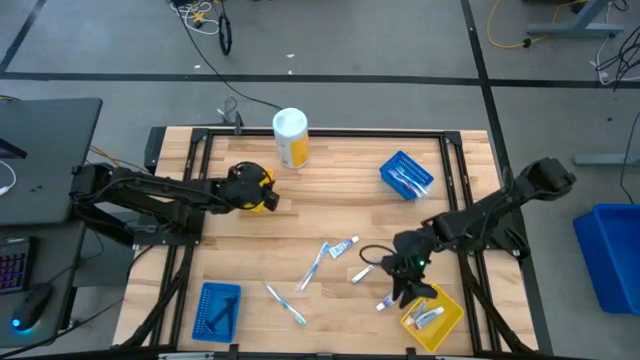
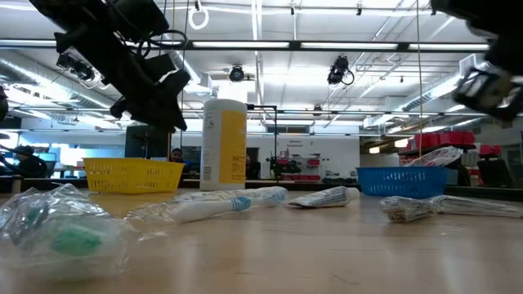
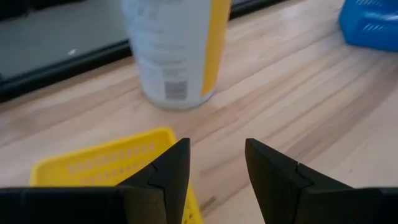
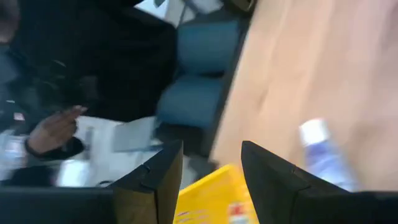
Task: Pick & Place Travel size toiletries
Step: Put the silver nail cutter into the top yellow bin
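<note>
Lying diagonally — toothbrush (image 1: 313,265) (head toward yellow canister (image 1: 290,137)) mid-table

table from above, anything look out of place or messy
Yes: several wrapped toiletries lie scattered loose across the middle of the table, at mixed angles, outside any tray. One small tube lies beside the yellow tray at the front right, not in it.

The table (image 1: 330,190) is pale wood planking with visible grain and a smooth, lightly sheened finish. The yellow tray (image 2: 133,175) and blue tray (image 2: 400,181) look like perforated plastic, and the canister (image 2: 223,144) has a smooth, glossy wall. Near the low camera, the toothbrush (image 2: 214,205) lies in crinkled, shiny clear wrapping.
</note>
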